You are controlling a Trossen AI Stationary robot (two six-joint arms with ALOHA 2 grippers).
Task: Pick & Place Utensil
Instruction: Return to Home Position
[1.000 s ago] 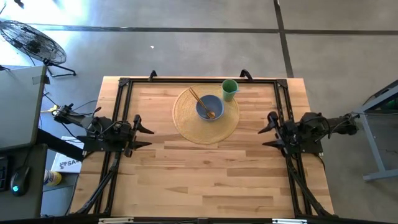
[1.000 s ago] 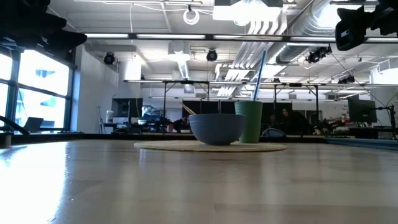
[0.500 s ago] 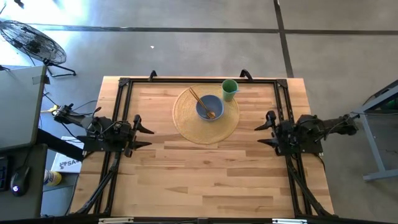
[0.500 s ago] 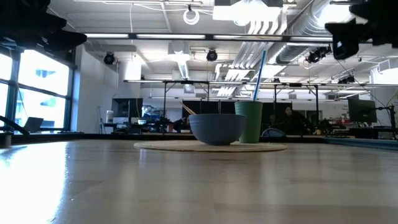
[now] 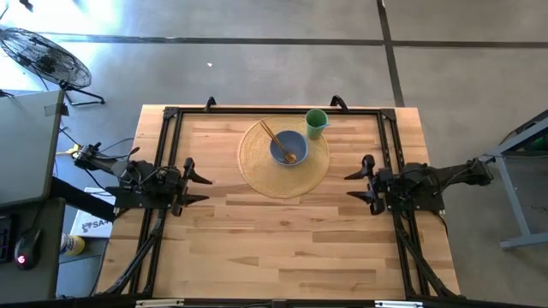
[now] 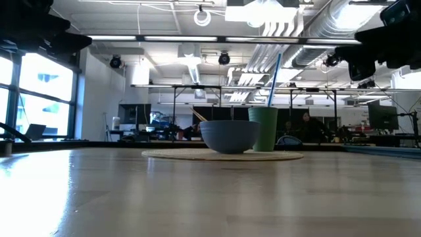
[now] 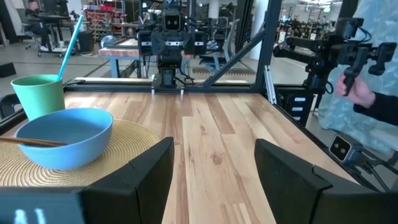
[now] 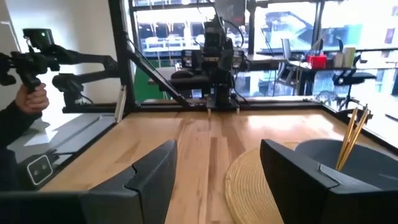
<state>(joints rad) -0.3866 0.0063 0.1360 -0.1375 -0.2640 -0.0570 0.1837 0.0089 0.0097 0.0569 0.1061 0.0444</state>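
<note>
A blue bowl stands on a round woven mat near the table's far edge, with wooden chopsticks leaning in it, their upper ends over the rim. A green cup with a blue straw stands behind the bowl on the mat's far right edge. My left gripper waits open at the table's left side. My right gripper hovers open at the right side, right of the mat. In the left wrist view the bowl and cup show; the right wrist view shows the bowl and chopsticks.
A black frame runs along the table's far, left and right edges. Bare wood lies between the arms and toward the near edge. A person's hand with a device shows beyond the table's near side.
My right arm has moved toward the table's left, its open gripper drawing in from the right edge toward the mat and sinking slightly in the low view. Left arm, bowl, chopsticks and cup have kept still.
</note>
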